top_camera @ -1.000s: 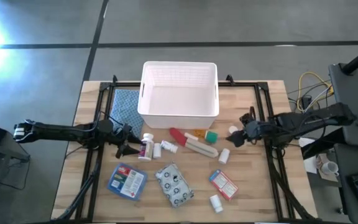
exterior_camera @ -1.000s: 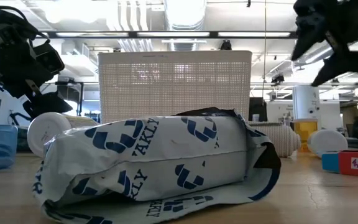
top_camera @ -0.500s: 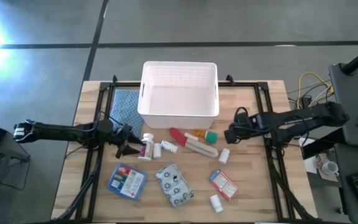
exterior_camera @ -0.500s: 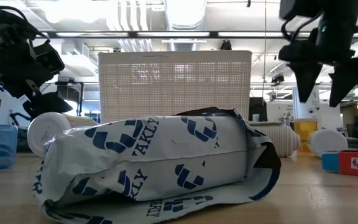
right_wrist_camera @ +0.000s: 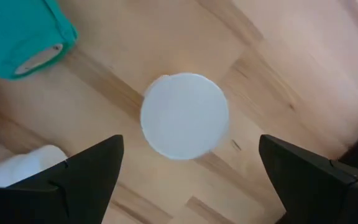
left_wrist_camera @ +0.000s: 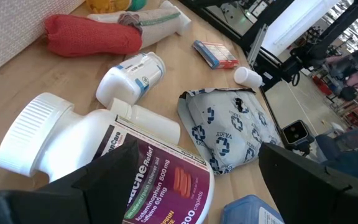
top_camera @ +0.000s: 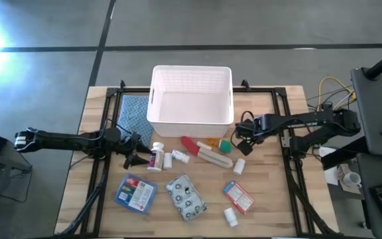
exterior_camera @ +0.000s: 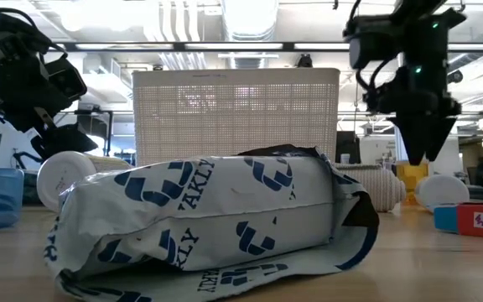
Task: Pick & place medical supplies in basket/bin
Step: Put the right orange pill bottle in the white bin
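The white slotted basket [top_camera: 192, 99] stands at the table's far middle, and the supplies lie scattered in front of it. My left gripper [top_camera: 134, 159] is open and low at the purple-labelled white pill bottle [left_wrist_camera: 104, 155], which lies on its side. Its fingers stand on either side of the bottle's label end [left_wrist_camera: 185, 180]. My right gripper [top_camera: 239, 139] is open and points down over a small white bottle's round top [right_wrist_camera: 185, 115], a finger on each side and clear of it. A teal-capped item [right_wrist_camera: 23, 37] lies beside that bottle.
A red tube [top_camera: 192, 145] and a cream tube [top_camera: 214, 157] lie mid-table, with small white bottles [top_camera: 239, 166] around them. Nearer me are the blue packet [top_camera: 135, 192], the spotted pouch [top_camera: 186, 197] and the red-white packet [top_camera: 238, 197]. A blue checked cloth [top_camera: 133, 111] lies left of the basket.
My right gripper has come down over the small white bottle beside the teal-capped item. It has tipped from a slant to pointing straight down. Nothing on the table has moved.
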Controlling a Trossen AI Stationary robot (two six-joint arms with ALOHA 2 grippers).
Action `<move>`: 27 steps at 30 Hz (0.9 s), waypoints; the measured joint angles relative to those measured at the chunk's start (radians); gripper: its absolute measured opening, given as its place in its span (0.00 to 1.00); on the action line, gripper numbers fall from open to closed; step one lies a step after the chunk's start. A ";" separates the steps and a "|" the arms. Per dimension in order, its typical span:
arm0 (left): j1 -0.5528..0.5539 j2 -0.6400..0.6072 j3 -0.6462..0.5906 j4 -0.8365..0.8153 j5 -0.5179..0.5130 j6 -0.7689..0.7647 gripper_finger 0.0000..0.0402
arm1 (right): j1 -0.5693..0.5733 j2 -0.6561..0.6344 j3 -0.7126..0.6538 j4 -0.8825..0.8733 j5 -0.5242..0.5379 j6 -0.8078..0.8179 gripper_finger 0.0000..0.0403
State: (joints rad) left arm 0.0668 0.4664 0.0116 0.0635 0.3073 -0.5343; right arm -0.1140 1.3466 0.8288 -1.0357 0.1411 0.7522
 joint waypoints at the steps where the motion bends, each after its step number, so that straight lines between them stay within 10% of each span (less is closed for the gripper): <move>1: 0.000 0.000 0.000 0.000 0.000 0.000 0.77 | -0.013 0.012 0.000 0.013 -0.015 -0.025 0.91; 11: 0.000 0.000 0.000 0.000 0.000 0.000 0.77 | -0.074 0.110 0.019 0.052 -0.037 -0.087 0.90; 27: 0.000 0.000 0.000 0.000 0.000 0.000 0.77 | -0.074 0.104 0.020 0.048 -0.038 -0.119 0.50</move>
State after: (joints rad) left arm 0.0667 0.4664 0.0115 0.0635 0.3076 -0.5343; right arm -0.1883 1.4504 0.8486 -0.9876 0.1035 0.6335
